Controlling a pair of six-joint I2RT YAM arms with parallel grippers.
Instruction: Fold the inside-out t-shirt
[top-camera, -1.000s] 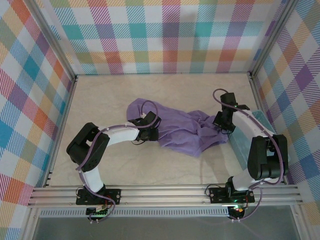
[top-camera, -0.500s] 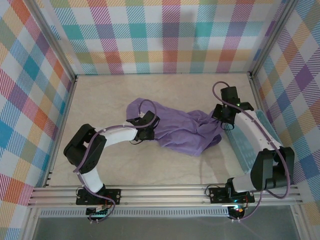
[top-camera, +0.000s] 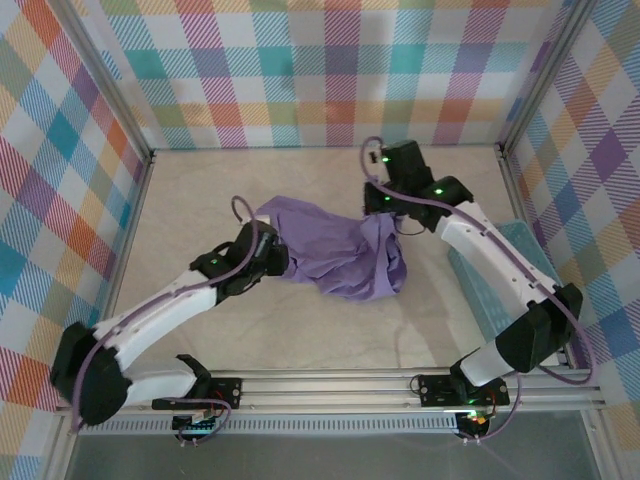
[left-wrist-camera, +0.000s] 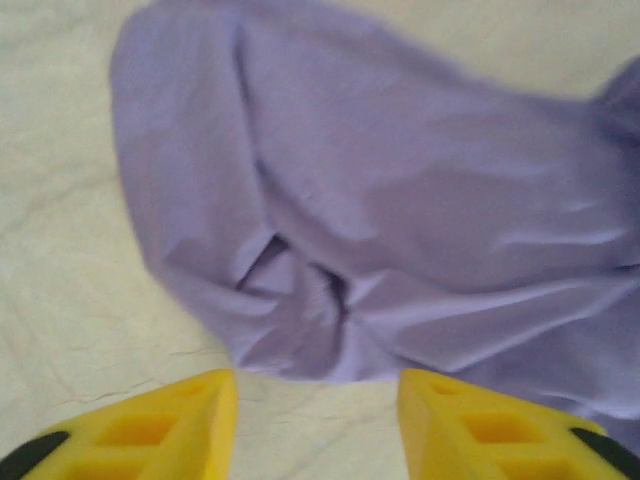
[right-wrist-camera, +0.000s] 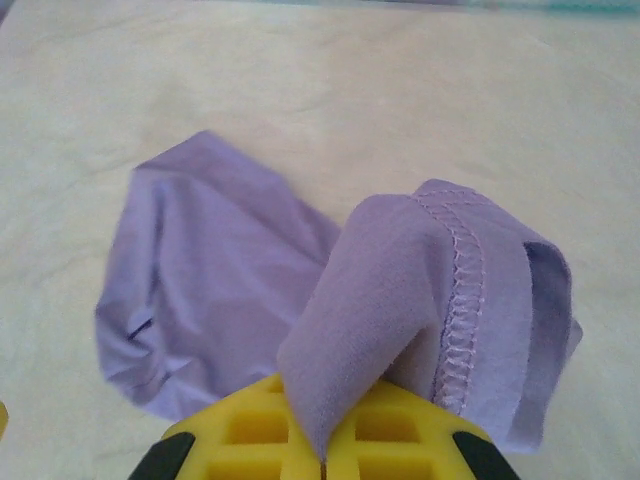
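The lavender inside-out t-shirt (top-camera: 335, 250) lies crumpled in the middle of the table. My right gripper (top-camera: 385, 205) holds its right part lifted at the back, so the cloth hangs down from it. In the right wrist view the yellow fingers (right-wrist-camera: 250, 440) are shut on a fold of the t-shirt (right-wrist-camera: 400, 270), with a stitched hem beside the fold. My left gripper (top-camera: 270, 255) sits at the shirt's left edge. In the left wrist view it (left-wrist-camera: 318, 420) stands open over bare table, and the t-shirt (left-wrist-camera: 400, 200) begins just beyond the fingertips (left-wrist-camera: 190, 410).
A light blue basket (top-camera: 505, 275) lies along the right wall, under the right arm. Plaid walls and metal frame posts close in the table (top-camera: 200, 200) on three sides. Bare tabletop lies to the left of the shirt and in front of it.
My right gripper has swung from the right side toward the back middle, pulling the shirt's right part up and to the left. My left gripper has drawn back to the left, off the cloth.
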